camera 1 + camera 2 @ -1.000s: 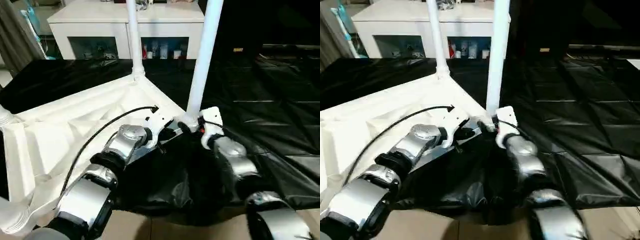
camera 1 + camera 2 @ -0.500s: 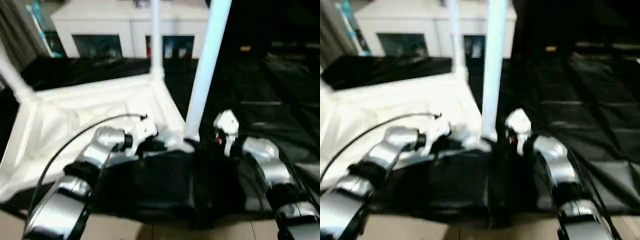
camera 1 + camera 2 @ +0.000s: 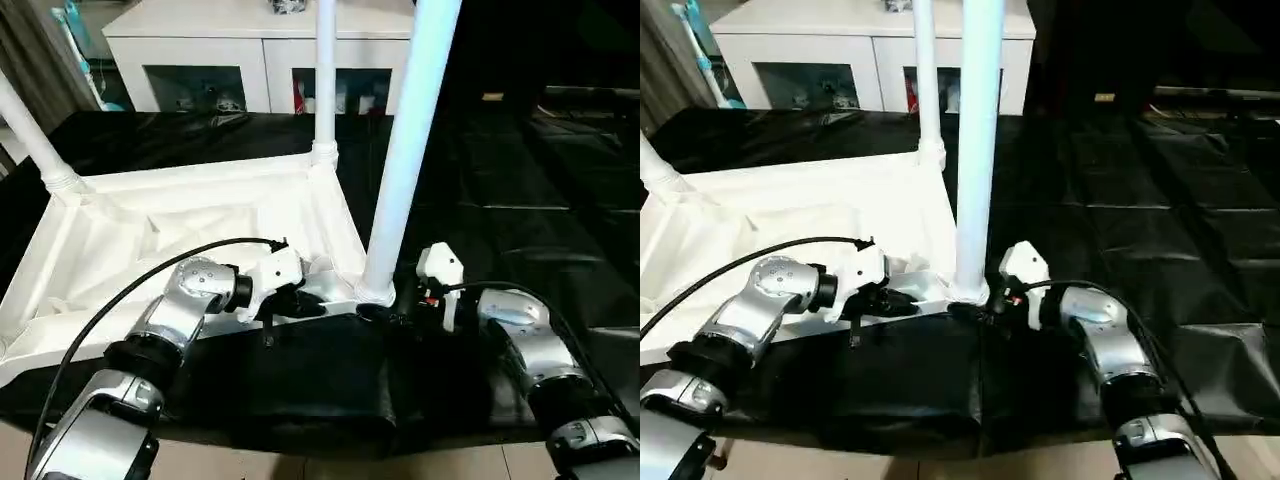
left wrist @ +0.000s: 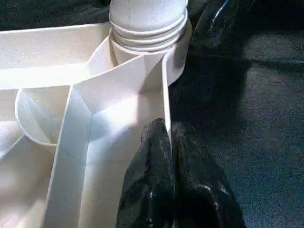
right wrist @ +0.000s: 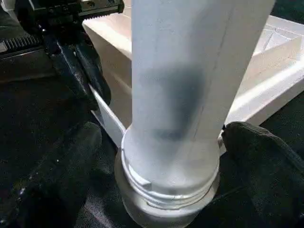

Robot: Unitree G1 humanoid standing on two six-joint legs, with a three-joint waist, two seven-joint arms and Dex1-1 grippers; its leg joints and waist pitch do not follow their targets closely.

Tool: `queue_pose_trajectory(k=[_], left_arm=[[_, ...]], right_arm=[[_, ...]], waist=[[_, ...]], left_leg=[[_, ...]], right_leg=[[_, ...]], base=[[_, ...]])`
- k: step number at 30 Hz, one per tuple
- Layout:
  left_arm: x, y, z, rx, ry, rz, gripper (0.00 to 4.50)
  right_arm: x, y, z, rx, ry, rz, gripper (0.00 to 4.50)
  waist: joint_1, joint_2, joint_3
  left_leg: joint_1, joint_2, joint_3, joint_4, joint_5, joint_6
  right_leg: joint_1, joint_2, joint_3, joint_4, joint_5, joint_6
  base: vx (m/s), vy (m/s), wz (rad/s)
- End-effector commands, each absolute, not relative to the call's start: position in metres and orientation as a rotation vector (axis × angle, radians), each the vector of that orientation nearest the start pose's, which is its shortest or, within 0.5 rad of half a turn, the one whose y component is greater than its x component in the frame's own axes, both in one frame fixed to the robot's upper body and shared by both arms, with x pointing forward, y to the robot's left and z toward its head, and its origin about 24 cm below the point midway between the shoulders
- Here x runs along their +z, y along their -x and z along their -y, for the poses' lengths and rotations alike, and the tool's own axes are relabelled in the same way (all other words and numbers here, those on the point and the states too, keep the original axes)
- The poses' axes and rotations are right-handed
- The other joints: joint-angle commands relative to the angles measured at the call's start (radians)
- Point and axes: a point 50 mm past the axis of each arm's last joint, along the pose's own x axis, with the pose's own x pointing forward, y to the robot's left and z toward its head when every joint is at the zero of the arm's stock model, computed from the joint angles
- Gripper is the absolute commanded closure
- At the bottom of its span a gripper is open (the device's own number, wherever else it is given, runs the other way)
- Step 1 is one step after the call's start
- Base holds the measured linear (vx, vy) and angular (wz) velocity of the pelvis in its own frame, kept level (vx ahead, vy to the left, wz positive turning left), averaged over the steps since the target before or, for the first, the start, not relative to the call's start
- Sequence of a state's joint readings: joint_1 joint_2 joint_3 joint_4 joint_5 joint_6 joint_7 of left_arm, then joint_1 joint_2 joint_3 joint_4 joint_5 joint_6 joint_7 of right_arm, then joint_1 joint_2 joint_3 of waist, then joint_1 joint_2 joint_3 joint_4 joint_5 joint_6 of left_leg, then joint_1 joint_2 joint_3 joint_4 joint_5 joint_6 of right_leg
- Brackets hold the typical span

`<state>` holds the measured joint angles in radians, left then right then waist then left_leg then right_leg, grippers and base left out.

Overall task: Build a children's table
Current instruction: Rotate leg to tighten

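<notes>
Table top (image 3: 190,215) rim is pinched by the left gripper (image 4: 169,142); the right gripper (image 5: 156,190) straddles the leg (image 3: 405,170) open, so it could tilt if unseated.

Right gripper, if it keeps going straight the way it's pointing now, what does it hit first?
The base of the near leg, standing in its corner socket. The right gripper is open, one finger on each side of the leg, so the tube is dead ahead.
</notes>
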<state>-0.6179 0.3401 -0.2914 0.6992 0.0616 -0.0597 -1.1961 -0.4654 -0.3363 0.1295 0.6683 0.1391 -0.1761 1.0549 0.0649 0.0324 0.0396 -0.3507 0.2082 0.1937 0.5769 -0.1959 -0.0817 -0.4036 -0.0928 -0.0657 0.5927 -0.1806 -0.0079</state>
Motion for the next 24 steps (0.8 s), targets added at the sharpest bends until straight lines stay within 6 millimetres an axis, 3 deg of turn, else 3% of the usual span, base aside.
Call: queue_pose_trajectory(k=[1,10,16,24], left_arm=[[0.0202,-0.3022,-0.1299,-1.433,-0.479,-0.539,4.5],[0.0206,-0.3008,-0.1312,-1.429,-0.475,-0.548,4.5],[0.0208,-0.3006,-0.1324,-1.423,-0.474,-0.554,4.5],[0.0207,-0.2998,-0.136,-1.408,-0.466,-0.567,4.5]], right_arm=[[0.0427,-0.3104,0.157,1.11,0.204,-0.163,0.3],[0.042,-0.3096,0.1587,1.118,0.186,-0.17,1.14],[0.0412,-0.3092,0.1613,1.132,0.184,-0.181,1.63],[0.0393,-0.3112,0.1591,1.129,0.174,-0.191,1.93]], waist=[[0.004,-0.014,-0.056],[0.005,-0.015,-0.056],[0.005,-0.023,-0.057],[0.009,-0.023,-0.058]], left_leg=[[-0.005,0.024,-0.004,-0.062,-0.162,0.1],[-0.004,0.024,-0.004,-0.061,-0.168,0.101],[-0.004,0.024,-0.003,-0.06,-0.15,0.105],[-0.003,0.025,-0.003,-0.059,-0.145,0.107]], right_leg=[[0.052,-0.046,0.036,-0.054,-0.112,-0.267],[0.052,-0.047,0.036,-0.056,-0.138,-0.261],[0.053,-0.046,0.036,-0.053,-0.123,-0.262],[0.052,-0.047,0.036,-0.051,-0.127,-0.264]], base=[[0.0,0.0,0.0],[0.0,0.0,0.0],[0.0,0.0,0.0],[0.0,0.0,0.0]])
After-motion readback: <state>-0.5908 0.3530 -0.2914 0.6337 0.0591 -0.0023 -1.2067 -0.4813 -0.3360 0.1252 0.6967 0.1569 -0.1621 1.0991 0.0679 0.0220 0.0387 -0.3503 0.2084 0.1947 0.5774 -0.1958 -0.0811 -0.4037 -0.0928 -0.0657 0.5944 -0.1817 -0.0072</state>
